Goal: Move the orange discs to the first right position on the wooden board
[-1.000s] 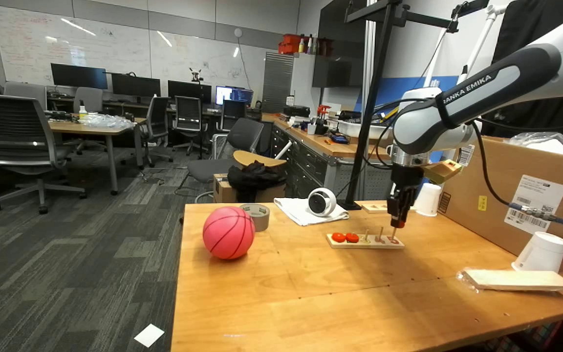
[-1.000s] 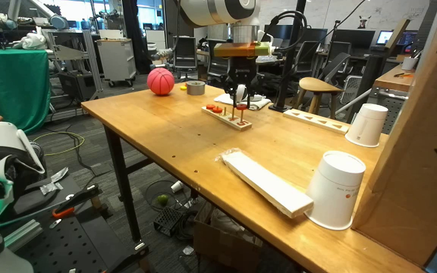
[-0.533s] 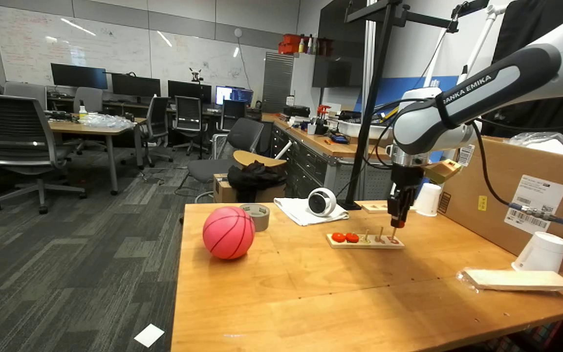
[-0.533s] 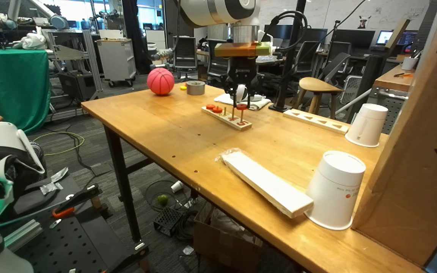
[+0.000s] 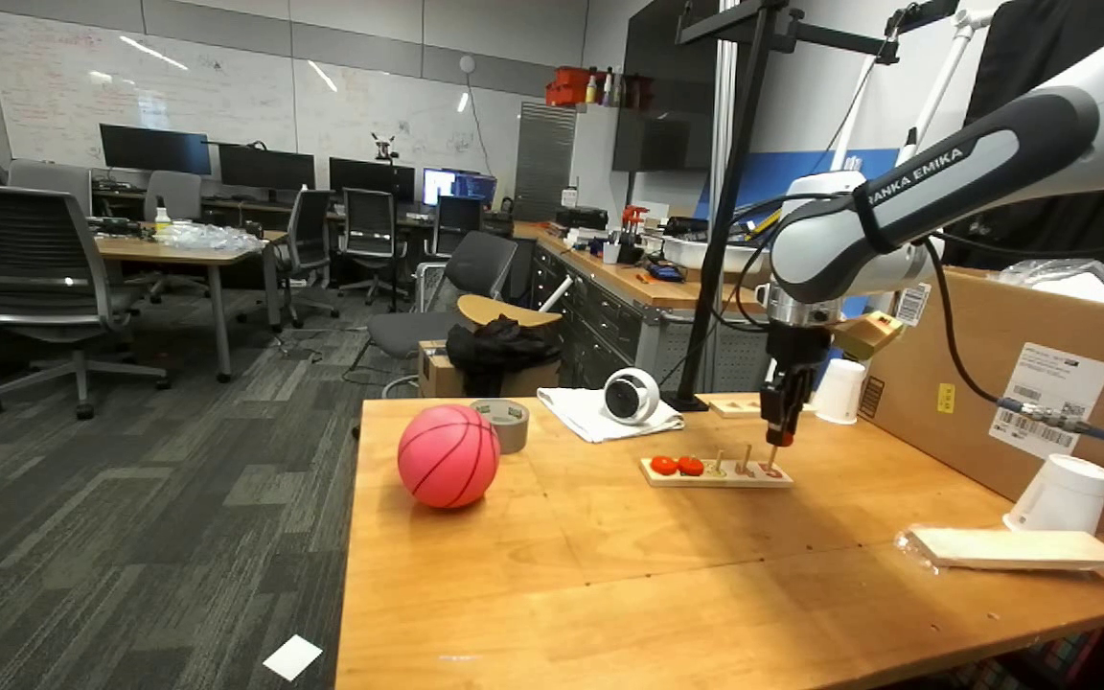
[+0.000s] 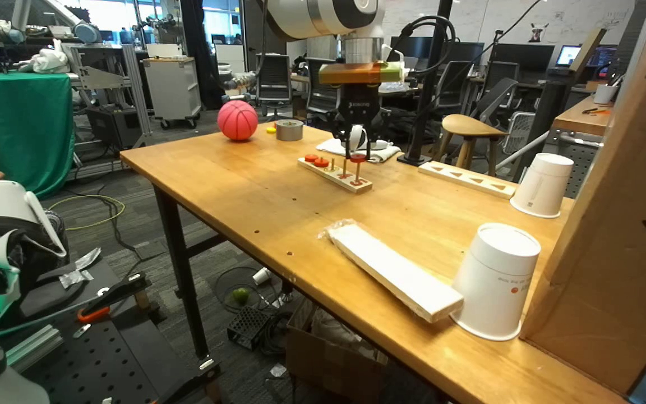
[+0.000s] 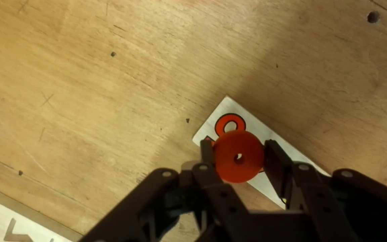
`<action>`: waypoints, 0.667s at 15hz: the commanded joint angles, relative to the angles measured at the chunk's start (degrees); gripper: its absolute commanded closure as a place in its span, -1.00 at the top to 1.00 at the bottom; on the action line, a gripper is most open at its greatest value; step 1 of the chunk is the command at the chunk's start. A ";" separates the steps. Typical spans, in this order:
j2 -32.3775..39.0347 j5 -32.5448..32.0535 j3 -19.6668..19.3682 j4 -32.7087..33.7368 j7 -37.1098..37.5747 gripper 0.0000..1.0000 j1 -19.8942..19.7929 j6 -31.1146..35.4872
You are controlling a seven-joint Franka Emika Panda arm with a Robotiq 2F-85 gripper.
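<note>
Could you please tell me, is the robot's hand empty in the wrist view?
No, the hand is closed on an orange disc, which sits between its two dark fingers.

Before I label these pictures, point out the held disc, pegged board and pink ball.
Held disc (image 7: 239,144), wrist view: face beside hole.
Pegged board (image 5: 720,482), an exterior view: long side.
Pink ball (image 6: 237,120), an exterior view: visible middle.

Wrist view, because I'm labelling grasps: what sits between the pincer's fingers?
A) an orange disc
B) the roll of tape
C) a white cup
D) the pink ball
A: the orange disc shows there, pinched in the pincer above the wooden board.
</note>
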 commanded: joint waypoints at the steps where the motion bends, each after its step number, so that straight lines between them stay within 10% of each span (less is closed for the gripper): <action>1: 1.43 -0.97 0.30 1.53 -1.27 -0.67 -0.20 0.56; 9: 2.45 -1.09 0.36 1.74 -1.90 -0.67 -0.29 0.55; 10: 2.38 -0.76 0.39 1.78 -1.75 0.22 -0.37 0.43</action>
